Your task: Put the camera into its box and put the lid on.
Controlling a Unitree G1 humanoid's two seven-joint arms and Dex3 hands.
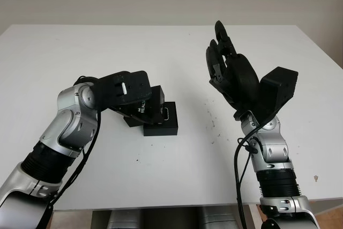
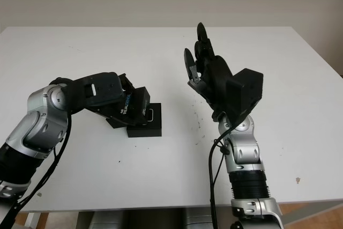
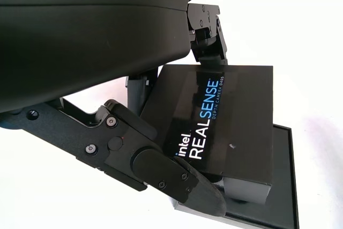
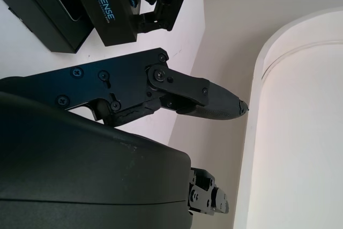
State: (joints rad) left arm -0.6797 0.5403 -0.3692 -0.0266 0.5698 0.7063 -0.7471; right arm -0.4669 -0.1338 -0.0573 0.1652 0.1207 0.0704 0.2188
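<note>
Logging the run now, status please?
Left hand shut on lid, tilted over box. Right hand open, raised over table. Nothing blocking.

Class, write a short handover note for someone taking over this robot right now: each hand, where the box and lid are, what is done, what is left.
Left hand: shut on the lid, the black one printed "intel REALSENSE", held tilted above the box.
Right hand: open, raised above the table to the right of the box, holding nothing.
Box: black, on the table near its middle, partly under the lid.
Camera: inside the box; the lid and hand cover only part of the box's opening.
Done: lid picked up and brought over the box.
Left: lower the lid squarely, press it on, let go.
</note>
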